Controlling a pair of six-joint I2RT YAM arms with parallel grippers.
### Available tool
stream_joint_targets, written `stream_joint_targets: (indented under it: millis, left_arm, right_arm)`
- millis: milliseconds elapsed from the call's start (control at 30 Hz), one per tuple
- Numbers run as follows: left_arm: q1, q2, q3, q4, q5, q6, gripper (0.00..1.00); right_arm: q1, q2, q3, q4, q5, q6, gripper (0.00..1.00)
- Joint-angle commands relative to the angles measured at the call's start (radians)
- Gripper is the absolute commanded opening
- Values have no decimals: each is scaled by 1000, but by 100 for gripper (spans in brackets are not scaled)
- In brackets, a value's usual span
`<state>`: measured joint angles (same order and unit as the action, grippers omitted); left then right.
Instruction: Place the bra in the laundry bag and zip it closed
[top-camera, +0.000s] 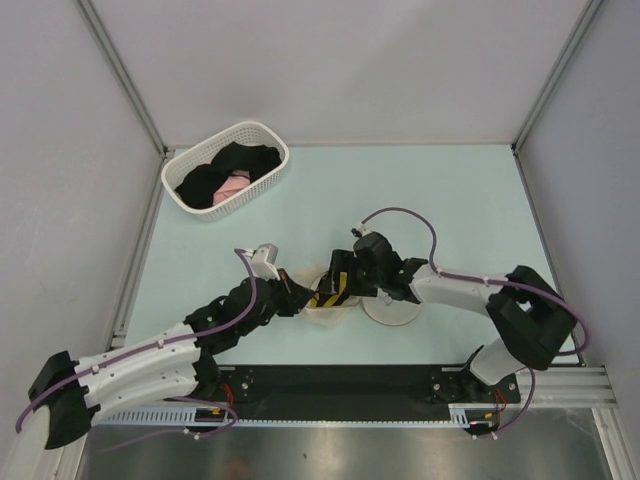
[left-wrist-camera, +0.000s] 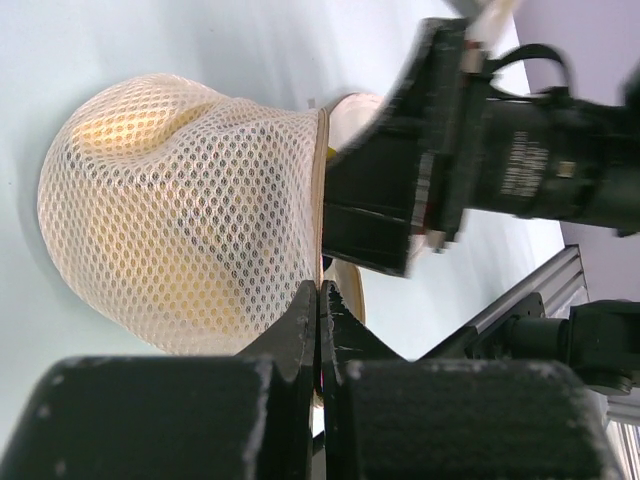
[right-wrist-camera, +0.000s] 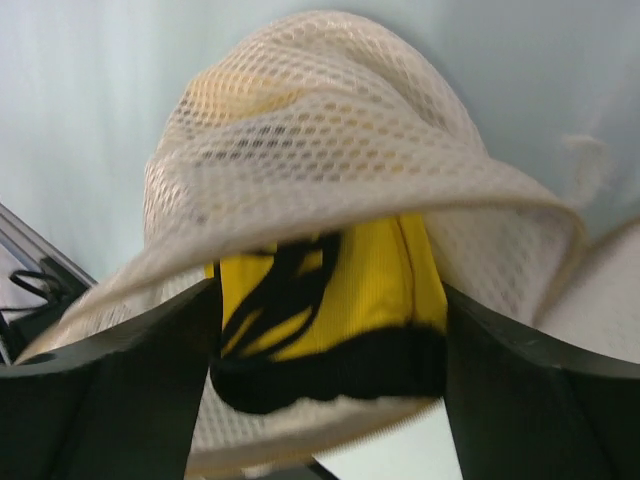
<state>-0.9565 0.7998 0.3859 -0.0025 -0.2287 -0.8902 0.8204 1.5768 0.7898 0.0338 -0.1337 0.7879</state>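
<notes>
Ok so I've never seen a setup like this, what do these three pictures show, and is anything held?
Two robot arms are bolted to a table. One picture looks down from above; the other two come from cameras on each wrist. A white basket of dark and pink clothes sits at the far left. In the middle lies a mesh laundry bag with a yellow bra partly tucked in. The left hand is shut, apparently pinching the bag's rim. The right hand is open, its fingers either side of the bra.
</notes>
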Motion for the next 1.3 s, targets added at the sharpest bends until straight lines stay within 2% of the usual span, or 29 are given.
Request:
stream_joint_targets:
  millis: [0, 67, 133, 233, 300, 333, 400, 500, 533, 600, 633, 667, 1033, 1067, 1133, 1167, 1200, 1233, 1267]
  left_arm:
    - [9, -5, 4, 10, 20, 0, 0]
    - [9, 1, 10, 10, 22, 5, 0]
    - [10, 10, 14, 10, 29, 10, 0]
    - [9, 21, 27, 10, 37, 20, 0]
    - [9, 25, 30, 10, 40, 25, 0]
    - [9, 30, 31, 10, 42, 28, 0]
    - [10, 33, 36, 10, 46, 36, 0]
    - [9, 39, 45, 10, 51, 46, 0]
    - [9, 39, 47, 10, 52, 48, 0]
    - [9, 39, 44, 10, 54, 50, 0]
    - [9, 41, 45, 10, 54, 50, 0]
    - [9, 44, 45, 10, 54, 53, 0]
    - [9, 75, 59, 15, 65, 66, 0]
    - [9, 78, 64, 12, 66, 69, 0]
    - [9, 82, 76, 10, 65, 80, 0]
    - [9, 84, 82, -19, 63, 83, 0]
    - [10, 85, 88, -31, 58, 88, 0]
    - [9, 91, 99, -40, 52, 94, 0]
    - [10, 93, 106, -56, 51, 99, 0]
  right_arm:
    - [3, -164, 37, -276, 58, -98, 90]
    - [0, -214, 46, -345, 95, -107, 96]
    - [-10, -288, 55, -457, 126, -119, 97]
    - [-110, -402, 4, -577, 233, -101, 100]
    - [-248, -473, -44, -607, 262, -95, 99]
    - [-294, -495, -73, -614, 282, -90, 97]
    - [-413, -524, -125, -630, 302, -76, 85]
    - [-486, -563, -167, -623, 341, -78, 75]
    - [-495, -563, -176, -615, 347, -82, 73]
    - [-497, -546, -198, -588, 339, -85, 62]
    - [-495, -534, -205, -580, 323, -84, 61]
    - [-491, -500, -211, -569, 315, -87, 54]
    - [-333, -337, -236, -495, 459, -21, 51]
    - [-323, -330, -236, -495, 465, -16, 43]
    - [-316, -320, -239, -495, 500, 2, 36]
    - [-308, -320, -242, -494, 506, 2, 30]
    - [-308, -325, -242, -495, 511, 2, 22]
    - [-306, -342, -241, -500, 517, 1, 7]
    - [-305, -357, -229, -521, 520, -3, 0]
